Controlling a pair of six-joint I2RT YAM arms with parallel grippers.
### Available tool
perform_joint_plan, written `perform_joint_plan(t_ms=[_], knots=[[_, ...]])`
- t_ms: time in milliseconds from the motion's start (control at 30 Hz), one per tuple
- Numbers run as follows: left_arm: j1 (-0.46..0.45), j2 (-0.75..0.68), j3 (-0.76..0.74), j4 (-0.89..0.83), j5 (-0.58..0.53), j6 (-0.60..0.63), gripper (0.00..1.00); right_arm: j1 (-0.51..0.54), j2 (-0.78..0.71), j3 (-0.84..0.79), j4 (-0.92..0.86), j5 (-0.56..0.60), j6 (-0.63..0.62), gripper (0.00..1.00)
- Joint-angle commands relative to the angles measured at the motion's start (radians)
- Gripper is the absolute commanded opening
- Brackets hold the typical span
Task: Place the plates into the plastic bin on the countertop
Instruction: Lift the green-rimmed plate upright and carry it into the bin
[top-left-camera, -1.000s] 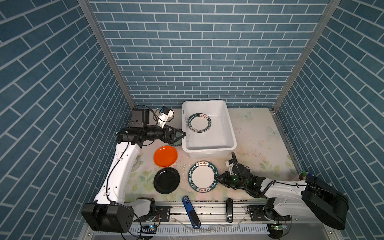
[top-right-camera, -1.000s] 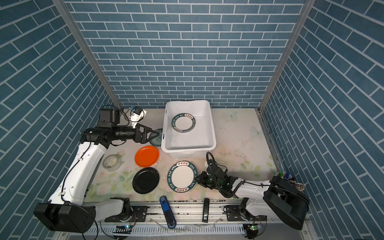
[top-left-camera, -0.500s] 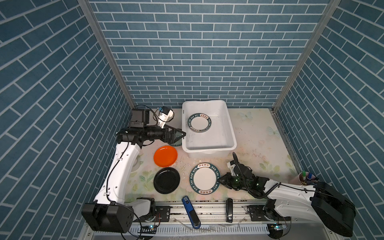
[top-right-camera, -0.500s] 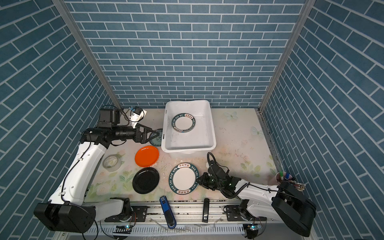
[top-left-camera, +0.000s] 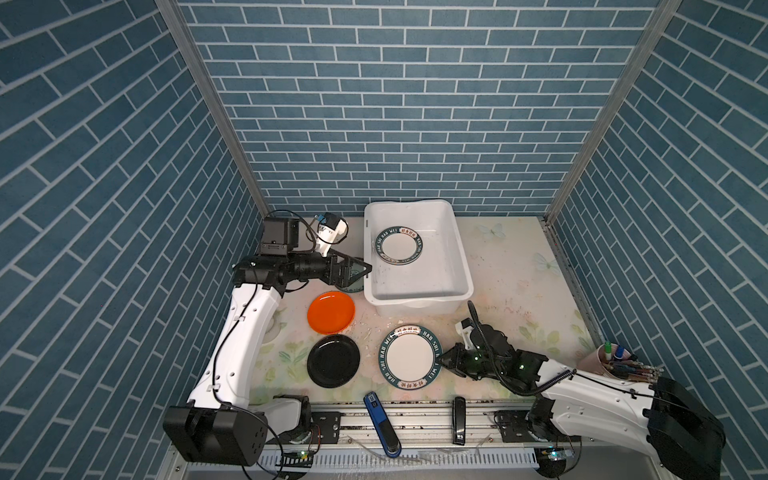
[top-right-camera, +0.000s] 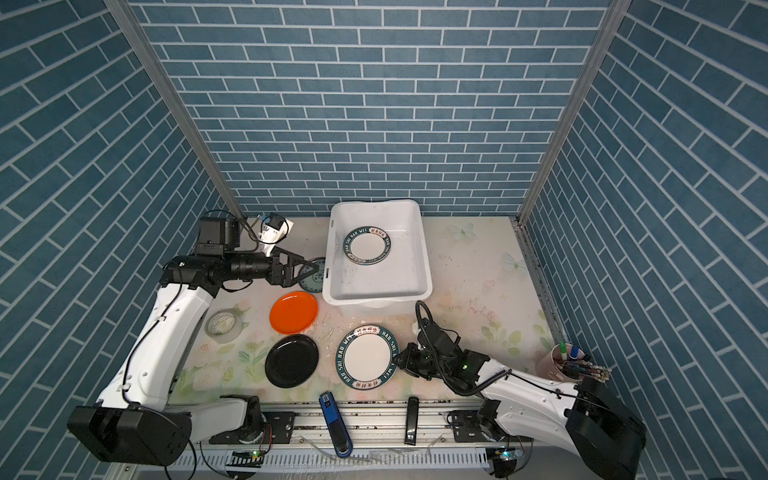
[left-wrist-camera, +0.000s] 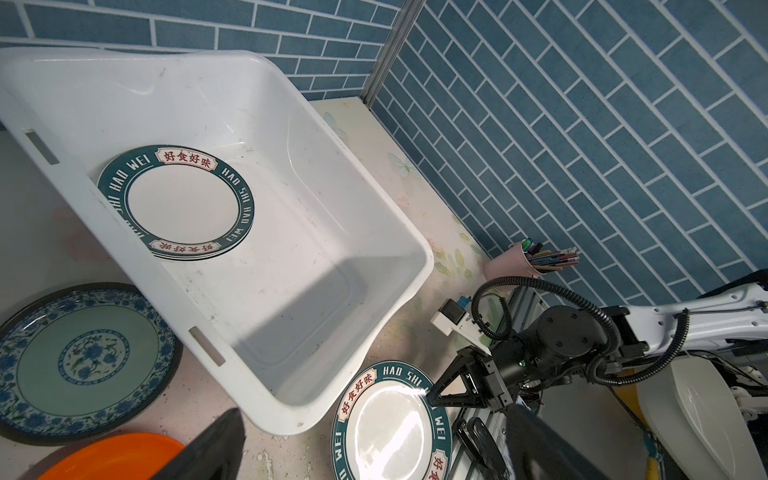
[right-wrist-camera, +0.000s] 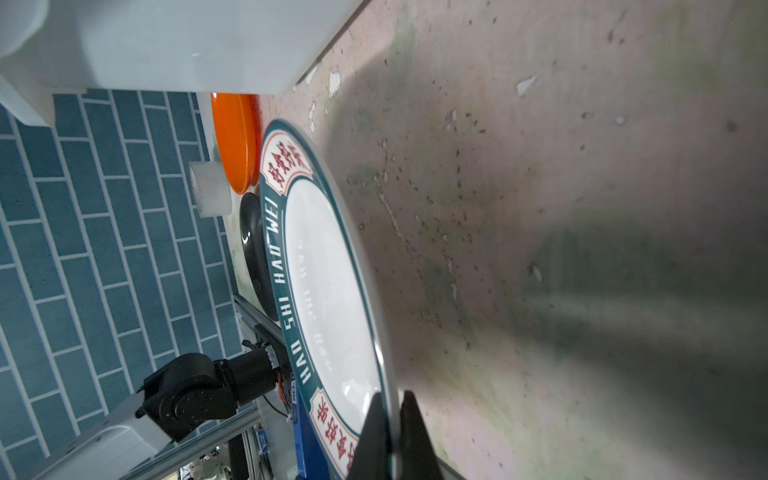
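Observation:
The white plastic bin stands at the back of the countertop, with a teal-lettered plate lying on a stack inside it. A second lettered plate is held nearly flat near the front, and my right gripper is shut on its right rim. An orange plate and a black plate lie to its left. My left gripper hangs open and empty beside the bin's left wall, above a teal patterned plate.
A whitish tape roll sits under the left arm. A pink cup of pens stands at the right edge. A blue tool and a black one lie on the front metal rail.
The right arm has risen slightly while keeping its grip. The lettered plate has been lifted slightly. The left arm has not moved.

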Motion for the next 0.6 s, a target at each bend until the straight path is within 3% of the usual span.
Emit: perform_joint_plan(t_ms=[0, 567], knots=[[0.006, 0.003, 0.011, 0.004, 0.009, 0.007, 0.99, 0.003, -0.047, 0.042, -0.087, -0.013, -0.021, 0.00], [0.006, 0.008, 0.031, -0.007, 0.005, 0.006, 0.99, 0.001, -0.100, 0.168, -0.343, -0.084, -0.104, 0.00]])
